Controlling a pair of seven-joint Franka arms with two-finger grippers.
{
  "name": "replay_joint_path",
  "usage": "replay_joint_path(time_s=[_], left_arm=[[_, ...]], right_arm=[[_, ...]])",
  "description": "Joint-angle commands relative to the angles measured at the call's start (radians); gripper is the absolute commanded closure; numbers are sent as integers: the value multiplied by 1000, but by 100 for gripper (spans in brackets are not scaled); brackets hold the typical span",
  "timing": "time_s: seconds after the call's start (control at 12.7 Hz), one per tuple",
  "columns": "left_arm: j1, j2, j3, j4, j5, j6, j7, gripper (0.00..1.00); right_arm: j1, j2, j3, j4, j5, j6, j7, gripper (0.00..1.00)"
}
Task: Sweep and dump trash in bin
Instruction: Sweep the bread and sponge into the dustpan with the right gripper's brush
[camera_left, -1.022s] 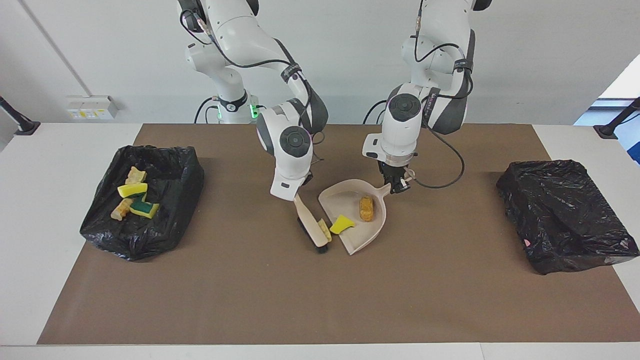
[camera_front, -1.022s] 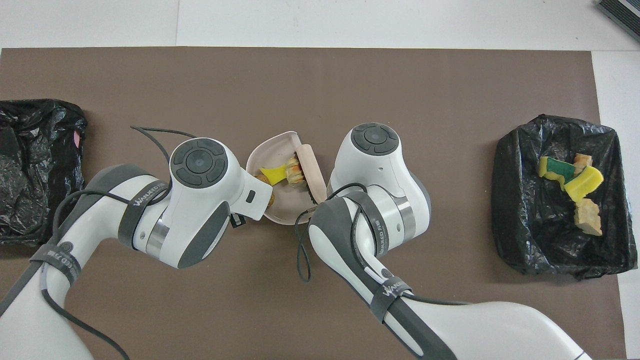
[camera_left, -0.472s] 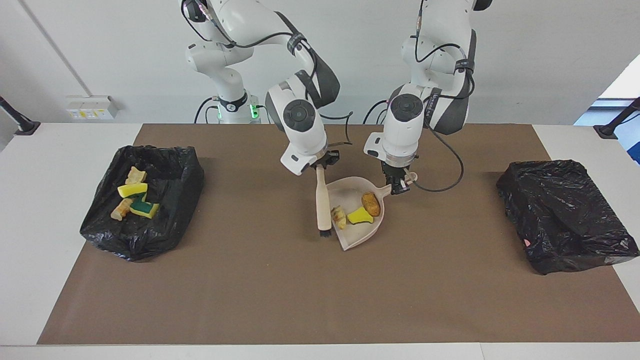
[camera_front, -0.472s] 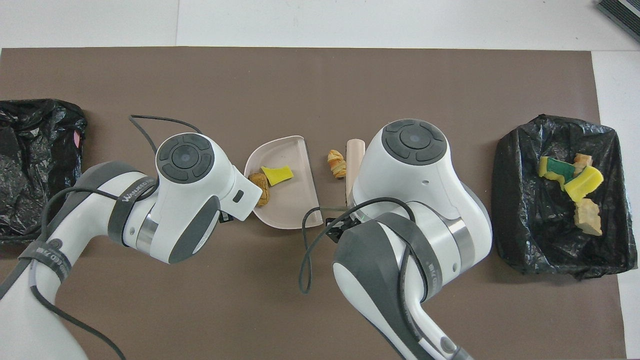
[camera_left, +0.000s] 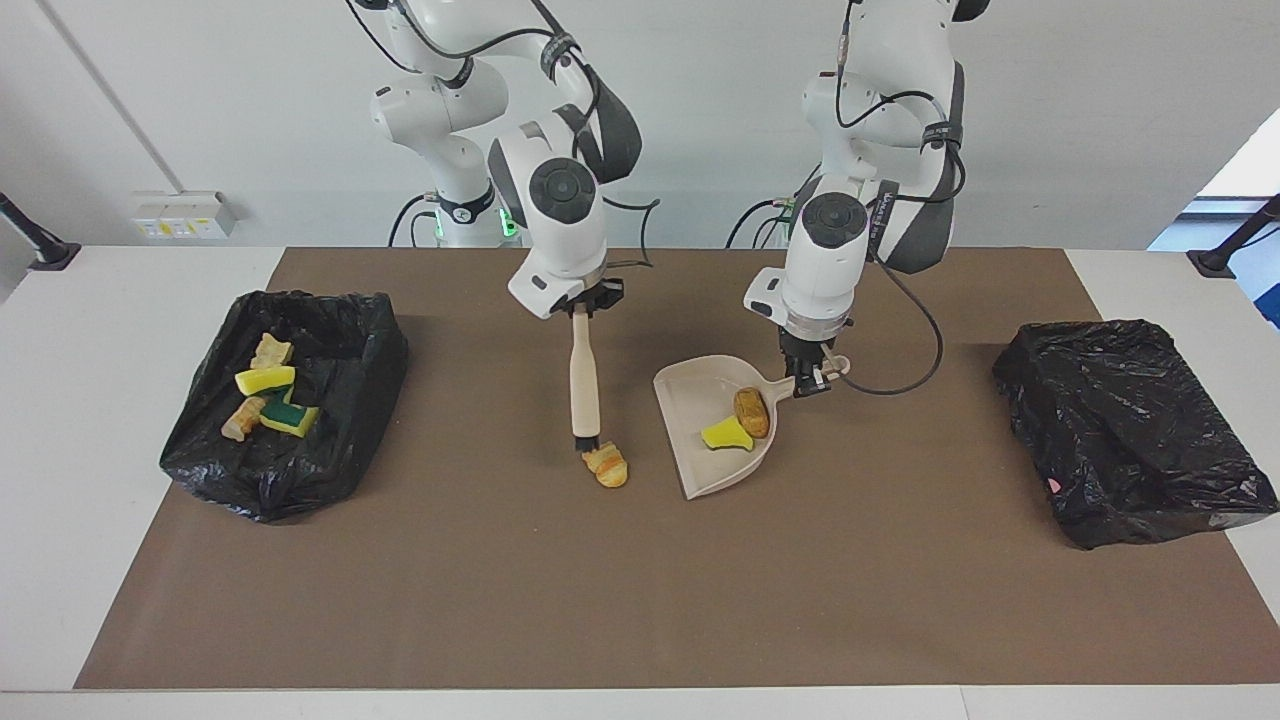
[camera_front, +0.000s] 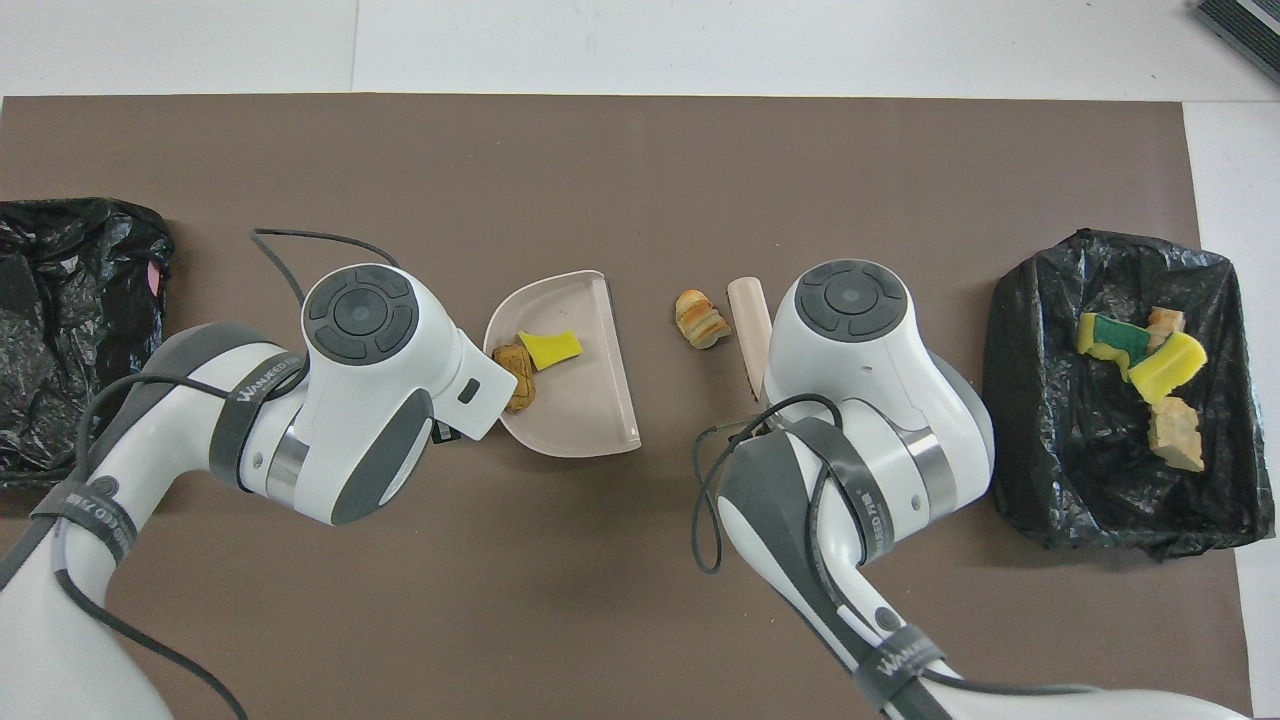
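Since a second ago the right tool (camera_left: 583, 312) has swung the beige-handled brush with dark bristles (camera_left: 584, 385) up out of the beige plastic dustpan (camera_left: 700, 455) and away toward the right arm's end of the desk (camera_left: 60, 420), dragging the ridged tan bread-like lump (camera_left: 607, 465) out with it. Going left to right in the facing view: the open black bag-lined bin (camera_left: 330, 420) already holds four scraps of yellow-green sponge and tan bread (camera_left: 268, 400); the right tool, clamped on the brush handle, holds the brush roughly level with the bristles lifted clear of the stray lump on the brown mat (camera_left: 640, 590); the dustpan lies flat, its mouth facing that lump, with a yellow sponge wedge (camera_left: 727, 435) and a brown bread lump (camera_left: 751, 411) deep inside; the left tool (camera_left: 806, 377) is closed on the dustpan handle; a second black bag (camera_left: 1130, 430) sits closed at the left arm's end. To finish this sweep well, I would set the bristles on the bin side of the lump, stroke low and slow toward the pan mouth, and keep the pan lip pressed to the mat so nothing slips under.
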Motion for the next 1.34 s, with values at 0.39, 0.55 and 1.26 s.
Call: replay_joint_path(time_s=[0.39, 0.55, 1.26], left_arm=[[8, -21, -5, -41, 14, 43, -176, 100], [8, -32, -4, -69, 14, 38, -172, 100], [68, -52, -4, -101, 14, 38, 58, 100]], right_arm=[[92, 73, 19, 12, 187, 117, -58, 100], [117, 66, 19, 9, 374, 102, -61, 100], [151, -123, 13, 6, 534, 29, 350, 100]])
